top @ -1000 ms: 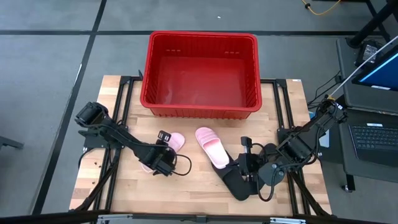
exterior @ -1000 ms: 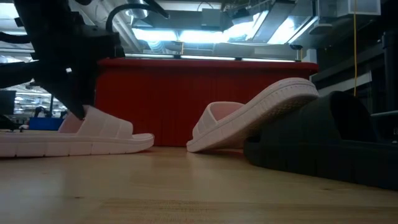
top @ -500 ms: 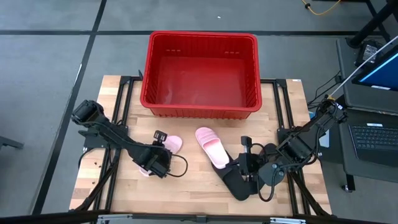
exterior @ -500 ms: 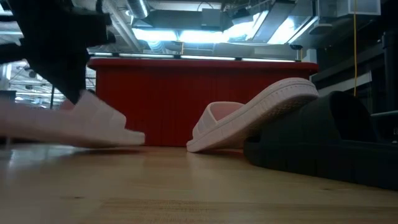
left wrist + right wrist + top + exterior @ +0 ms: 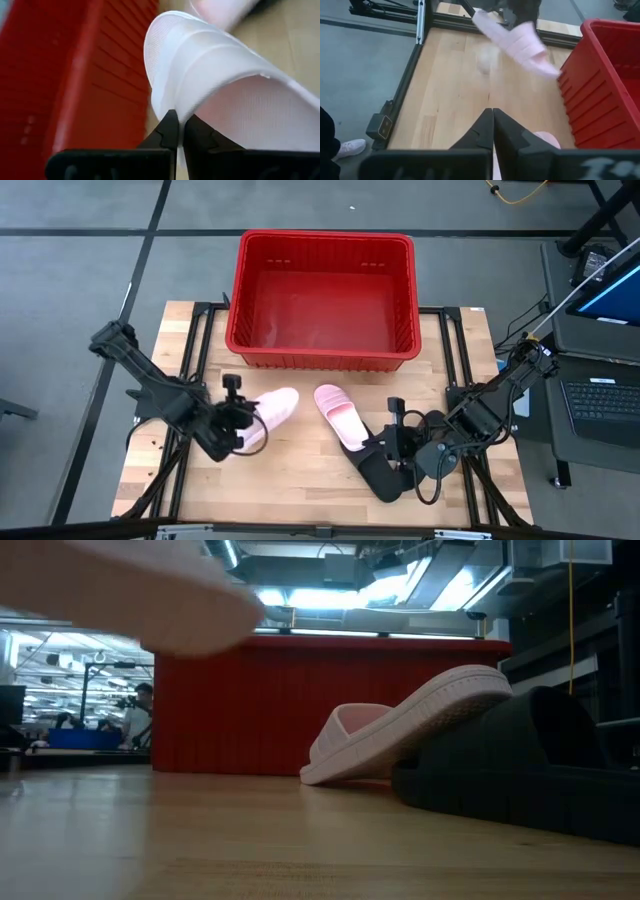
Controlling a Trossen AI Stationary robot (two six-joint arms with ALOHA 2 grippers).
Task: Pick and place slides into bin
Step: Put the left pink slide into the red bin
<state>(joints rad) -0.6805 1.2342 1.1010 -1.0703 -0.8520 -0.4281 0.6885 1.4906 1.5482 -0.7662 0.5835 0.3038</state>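
High view first: the big red slotted plastic bin [image 5: 321, 298] is empty, so nothing is scored yet and every slide remains to go in. Left gripper [image 5: 236, 419] is pinched tight on a pale pink slide with a white sole [image 5: 268, 409], carried clear of the wooden table [image 5: 300, 480] just in front of the bin's near-left corner. Its long axis runs diagonally, free end aimed up toward the bin's near wall, gripped end away from it. In my judgement, that's a lift under way, with the carry over the rim to come. The second pale pink slide [image 5: 338, 414] lies in front of the bin's near wall, tilted, its near end propped on a black slide [image 5: 383, 470]. Right gripper [image 5: 395, 442], fingers together and holding nothing, waits over that black slide, well in front of the bin's near-right corner.
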